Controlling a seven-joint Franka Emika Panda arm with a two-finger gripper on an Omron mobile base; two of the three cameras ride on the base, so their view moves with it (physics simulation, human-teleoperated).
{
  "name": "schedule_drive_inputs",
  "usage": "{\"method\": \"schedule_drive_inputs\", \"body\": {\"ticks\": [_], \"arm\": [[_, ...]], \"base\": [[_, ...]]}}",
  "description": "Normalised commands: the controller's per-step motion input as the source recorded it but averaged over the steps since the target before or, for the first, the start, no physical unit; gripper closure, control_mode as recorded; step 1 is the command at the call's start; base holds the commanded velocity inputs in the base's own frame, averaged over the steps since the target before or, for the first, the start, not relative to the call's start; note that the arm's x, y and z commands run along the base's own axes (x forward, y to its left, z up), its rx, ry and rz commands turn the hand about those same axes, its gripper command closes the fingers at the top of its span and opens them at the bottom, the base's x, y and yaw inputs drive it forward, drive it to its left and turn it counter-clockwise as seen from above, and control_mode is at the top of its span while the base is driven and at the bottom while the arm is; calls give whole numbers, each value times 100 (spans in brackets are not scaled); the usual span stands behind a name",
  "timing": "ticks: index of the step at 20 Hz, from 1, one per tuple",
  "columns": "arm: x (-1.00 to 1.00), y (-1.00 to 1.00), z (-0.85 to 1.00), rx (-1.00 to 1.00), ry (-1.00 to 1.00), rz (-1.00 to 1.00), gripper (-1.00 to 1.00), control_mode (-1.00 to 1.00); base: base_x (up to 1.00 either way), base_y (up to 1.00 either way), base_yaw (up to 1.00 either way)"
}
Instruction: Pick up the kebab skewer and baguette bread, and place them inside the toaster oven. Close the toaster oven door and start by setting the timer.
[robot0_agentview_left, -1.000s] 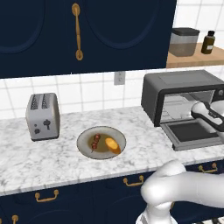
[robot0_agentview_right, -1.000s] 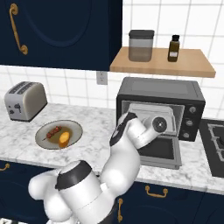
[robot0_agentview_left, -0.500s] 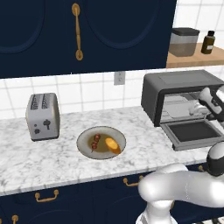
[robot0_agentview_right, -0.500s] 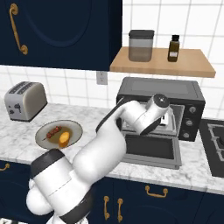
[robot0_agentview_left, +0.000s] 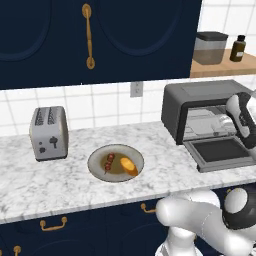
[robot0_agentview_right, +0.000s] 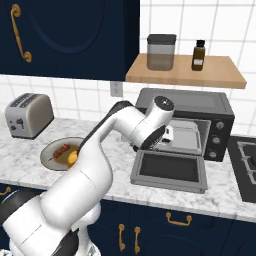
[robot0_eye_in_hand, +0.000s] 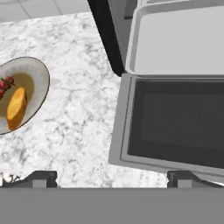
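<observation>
Marble-look counter (robot0_agentview_left: 60, 180), matt grey metal toaster oven (robot0_agentview_left: 200, 97).

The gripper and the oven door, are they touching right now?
Apart. In the hand view the open gripper hangs above the lowered toaster oven door, with marble counter also visible below it, and the fingertips close on nothing.

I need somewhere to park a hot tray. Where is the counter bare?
Bare marble lies between the plate and the toaster oven, and along the front edge before the toaster. It is crowded at the oven's dropped door, where the arm hangs over it.
</observation>
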Motion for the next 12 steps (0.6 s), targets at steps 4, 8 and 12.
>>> {"method": "schedule_drive_inputs", "body": {"ticks": [4, 8, 12], "arm": [[-35, 100, 2, 0, 13, 0, -100, -100], [-9, 100, 1, 0, 20, 0, -100, -100], [3, 100, -7, 0, 17, 8, -100, -100]], "base": [[0, 0, 0], [0, 0, 0], [0, 0, 0]]}}
